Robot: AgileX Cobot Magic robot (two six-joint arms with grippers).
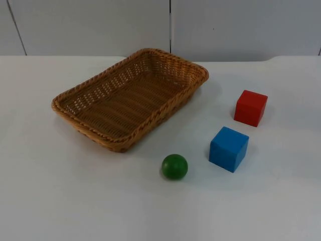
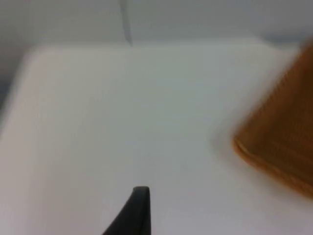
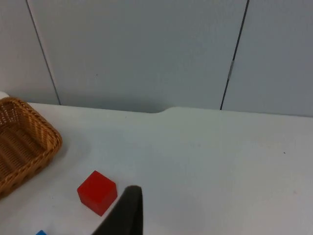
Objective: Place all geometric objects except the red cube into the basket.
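Top view: I see basket (image 1: 131, 98) empty on table (image 1: 60, 201); ball (image 1: 174, 166), blue cube (image 1: 228, 148), red cube (image 1: 251, 107) outside, to its right. Left gripper (image 2: 139, 210) near basket, right gripper (image 3: 128, 208) near red cube; finger state of both: cannot tell.

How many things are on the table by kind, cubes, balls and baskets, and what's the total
Cubes: 2, the red wooden cube and the blue wooden cube
Balls: 1, the green wooden ball
Baskets: 1, the brown woven wicker basket
Total: 4
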